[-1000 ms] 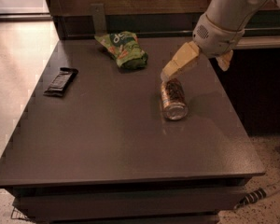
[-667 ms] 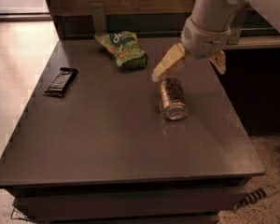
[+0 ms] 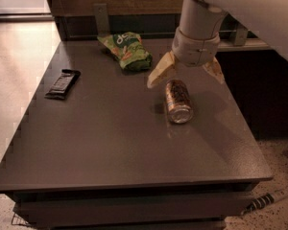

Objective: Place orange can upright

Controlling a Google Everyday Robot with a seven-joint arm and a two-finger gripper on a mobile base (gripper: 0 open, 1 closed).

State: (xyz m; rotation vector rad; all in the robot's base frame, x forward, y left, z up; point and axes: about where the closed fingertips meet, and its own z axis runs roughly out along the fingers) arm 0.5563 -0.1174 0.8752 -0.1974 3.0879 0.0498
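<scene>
The orange can [image 3: 177,100] lies on its side on the dark table [image 3: 110,143], right of centre, with one silver end facing the front. My gripper [image 3: 186,76] hangs just above the can's far end. It is open, with one pale fingertip [image 3: 159,73] to the left of the can and the other [image 3: 215,71] to the right. It holds nothing.
A green snack bag [image 3: 126,50] lies at the back of the table, left of the gripper. A flat black wrapped bar [image 3: 63,83] lies near the left edge. A wall and shelf run behind the table; the floor drops away at right and front.
The gripper has moved left and come over the can's far end, with its fingers now spread either side of it. The can has not moved.
</scene>
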